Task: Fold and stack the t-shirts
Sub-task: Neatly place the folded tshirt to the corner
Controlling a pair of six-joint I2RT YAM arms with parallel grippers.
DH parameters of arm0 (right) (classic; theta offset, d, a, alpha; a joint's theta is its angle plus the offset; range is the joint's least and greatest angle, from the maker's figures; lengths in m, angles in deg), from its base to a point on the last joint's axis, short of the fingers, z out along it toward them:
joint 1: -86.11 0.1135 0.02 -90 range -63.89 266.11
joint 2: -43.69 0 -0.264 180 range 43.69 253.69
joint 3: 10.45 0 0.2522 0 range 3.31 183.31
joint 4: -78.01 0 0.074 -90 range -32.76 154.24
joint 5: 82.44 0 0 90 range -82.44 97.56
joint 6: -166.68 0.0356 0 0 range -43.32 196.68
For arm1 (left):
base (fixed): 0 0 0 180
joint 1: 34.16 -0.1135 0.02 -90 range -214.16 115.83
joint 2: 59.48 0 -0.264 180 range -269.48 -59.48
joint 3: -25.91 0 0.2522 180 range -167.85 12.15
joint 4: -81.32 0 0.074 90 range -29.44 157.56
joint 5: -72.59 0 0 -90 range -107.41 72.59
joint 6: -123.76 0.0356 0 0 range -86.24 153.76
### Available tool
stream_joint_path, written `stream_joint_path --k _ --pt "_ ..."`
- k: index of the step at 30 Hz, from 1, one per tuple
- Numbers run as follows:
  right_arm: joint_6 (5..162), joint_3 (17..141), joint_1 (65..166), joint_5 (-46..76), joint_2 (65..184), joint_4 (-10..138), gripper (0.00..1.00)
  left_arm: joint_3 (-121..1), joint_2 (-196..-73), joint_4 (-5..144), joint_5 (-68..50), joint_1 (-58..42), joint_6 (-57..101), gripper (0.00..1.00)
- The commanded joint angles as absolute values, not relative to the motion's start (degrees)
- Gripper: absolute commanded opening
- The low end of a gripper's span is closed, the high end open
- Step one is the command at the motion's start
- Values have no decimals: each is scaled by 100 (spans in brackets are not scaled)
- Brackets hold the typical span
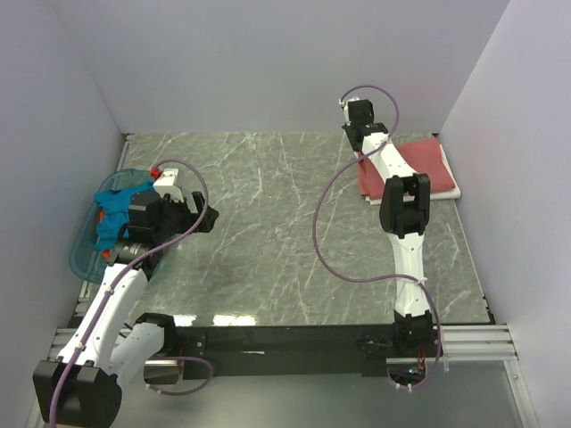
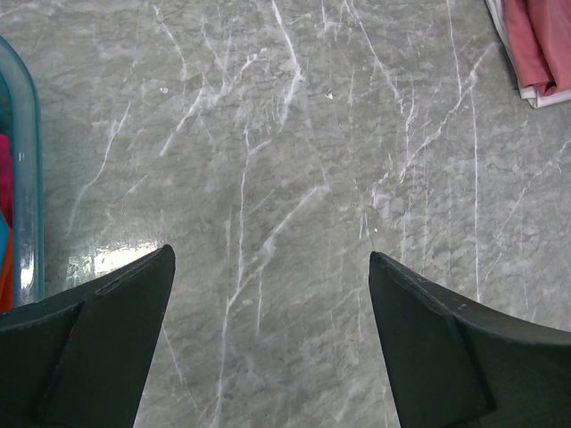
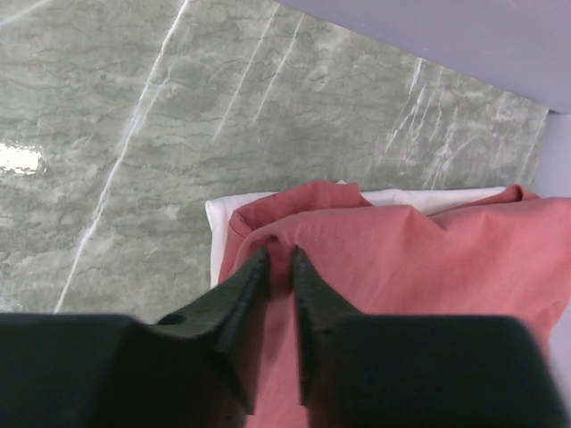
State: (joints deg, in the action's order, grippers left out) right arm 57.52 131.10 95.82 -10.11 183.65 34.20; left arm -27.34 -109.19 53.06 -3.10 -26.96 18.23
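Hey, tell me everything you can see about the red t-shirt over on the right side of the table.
The red t-shirt is soft, dusty-red cloth, folded into a rough rectangle and lying flat at the far right of the table. It rests on a folded white shirt, whose edges show beyond its sides. One corner is rumpled into soft ridges. The right gripper is down on that corner, its fingers nearly together at a ridge. Whether they pinch the cloth is unclear.
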Motion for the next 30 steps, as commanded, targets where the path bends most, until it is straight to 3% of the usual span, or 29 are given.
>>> stream_joint_path --k 1,3,9,19,30 --pt "5743 13154 9560 -1142 18335 3629 21 -2767 -10896 5447 -221 -2696 1935 95" --pt "5805 13041 9525 -1151 18195 3673 13 -2767 -10896 5438 -229 -2696 1935 95" --pt "5875 12496 9314 -1081 17580 3999 7 -2767 -10905 5455 -203 -2696 1935 95" --pt "6086 12170 9208 -782 17193 4245 4 -2758 -10896 5456 -203 -2696 1926 95" --pt "6244 12548 9331 -544 17597 4086 5 -2767 -10914 5455 -212 -2696 1935 95"
